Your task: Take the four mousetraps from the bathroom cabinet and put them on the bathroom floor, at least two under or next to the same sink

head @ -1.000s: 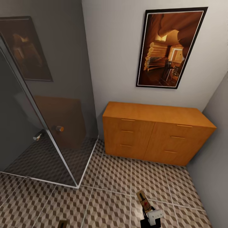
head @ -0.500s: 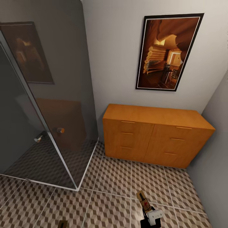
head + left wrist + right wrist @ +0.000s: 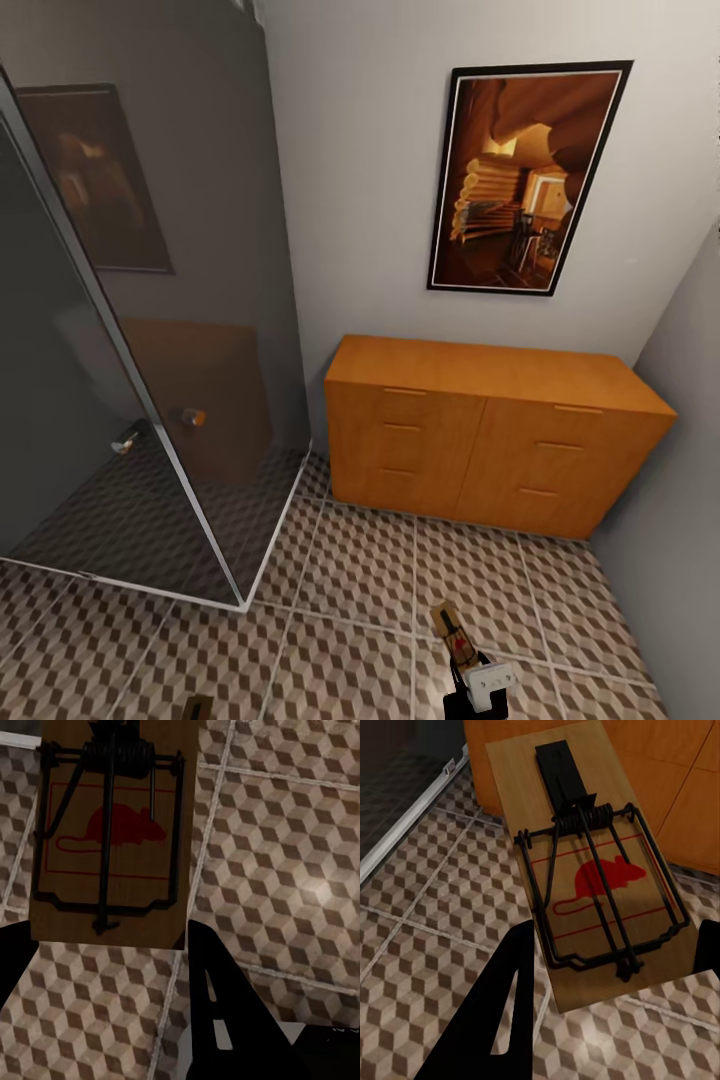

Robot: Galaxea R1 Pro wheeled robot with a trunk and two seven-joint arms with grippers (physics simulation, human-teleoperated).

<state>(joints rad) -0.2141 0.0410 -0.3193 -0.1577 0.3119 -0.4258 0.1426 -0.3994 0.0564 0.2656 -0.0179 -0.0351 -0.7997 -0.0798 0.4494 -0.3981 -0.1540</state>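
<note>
A two-armed wheeled robot is facing the far corner of a bathroom, where the cabinet (image 3: 495, 440), a low orange-brown chest with two columns of three drawers, is standing against the pale far wall with every drawer shut. A framed picture (image 3: 528, 180) in warm brown tones is hanging on the wall above the cabinet, and a smoked-glass shower enclosure (image 3: 150, 330) with a small round knob is occupying the left side of the room. The bathroom floor (image 3: 360, 570), tiled in a brown, beige and white cube pattern, is running from the cabinet's foot toward the robot. At the near edge of the head view, the right hand (image 3: 462, 655) is gripping a mousetrap (image 3: 453, 630), which is pointing toward the cabinet above the tiles. In the right wrist view, that hand (image 3: 611, 945) is holding the wooden trap (image 3: 585, 862) by its near end between dark fingers (image 3: 506, 1012), the red mouse print and wire spring facing up. In the left wrist view, the left hand (image 3: 105, 945) is likewise clamping a second mousetrap (image 3: 112, 832) by its near edge, one dark finger (image 3: 217, 1012) showing beside it, with the patterned tiles lying beneath.
</note>
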